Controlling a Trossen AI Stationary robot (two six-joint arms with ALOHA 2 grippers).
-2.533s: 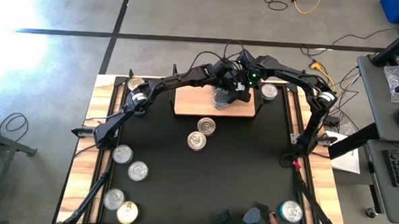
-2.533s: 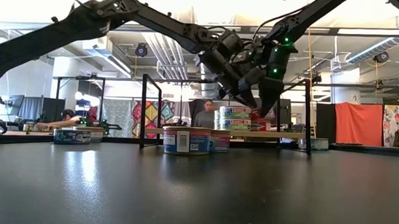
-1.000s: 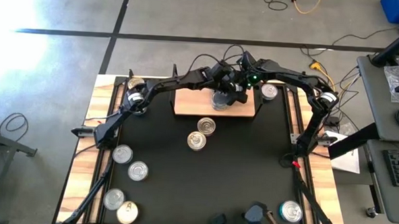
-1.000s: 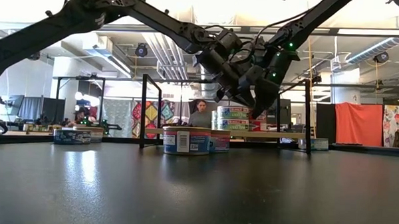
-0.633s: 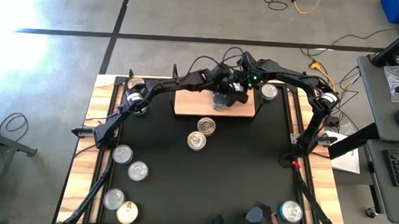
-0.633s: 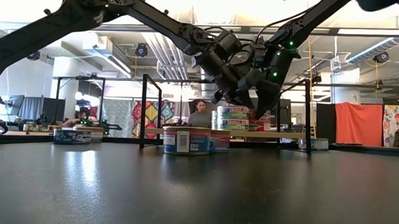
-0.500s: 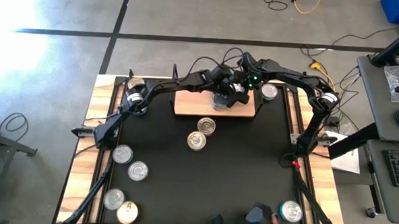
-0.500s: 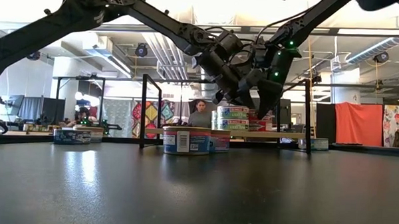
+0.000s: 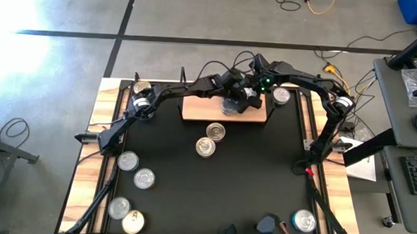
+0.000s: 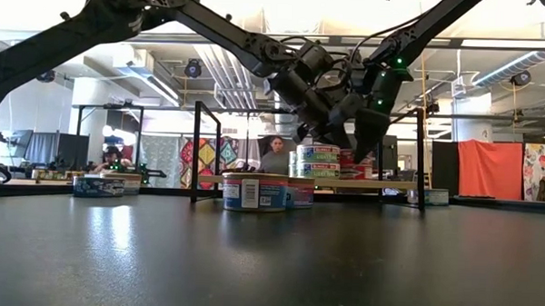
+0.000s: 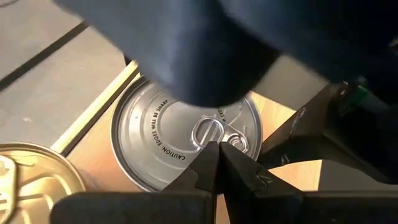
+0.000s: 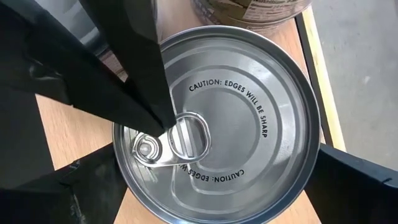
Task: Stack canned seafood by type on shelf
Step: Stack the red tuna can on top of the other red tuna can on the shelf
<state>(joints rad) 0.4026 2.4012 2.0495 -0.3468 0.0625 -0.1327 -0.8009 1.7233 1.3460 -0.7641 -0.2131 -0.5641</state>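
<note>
A stack of tins (image 9: 231, 105) (image 10: 318, 162) stands on the light-wood shelf (image 9: 195, 109), its top tin (image 12: 249, 124) silver-lidded with a pull tab. Both arms meet over it. My left gripper (image 11: 217, 152) (image 10: 335, 137) is shut and points down onto the top lid. My right gripper (image 12: 217, 162) (image 10: 362, 147) reaches down beside it, its fingers at opposite sides of the top tin. A gold-lidded tin (image 11: 31, 180) sits on the shelf next to the stack, and another tin (image 12: 249, 12) stands just beyond it. My left gripper comes down slanting from above, and its shut fingertips (image 12: 158, 118) rest on the top tin's lid at the pull tab's rivet end (image 12: 149, 146). My right gripper holds the top tin by its rim, one finger (image 12: 81, 186) on one side and one finger (image 12: 354, 180) opposite, from above. The tin sits level on the stack.
Two tins (image 9: 215, 132) (image 9: 206, 146) stand on the black table just in front of the shelf. Several more sit near the left near corner (image 9: 127, 161) (image 9: 133, 222), one at the right near edge (image 9: 304, 221), one right of the shelf (image 9: 281, 95). Black wire posts (image 10: 197, 150) flank the shelf.
</note>
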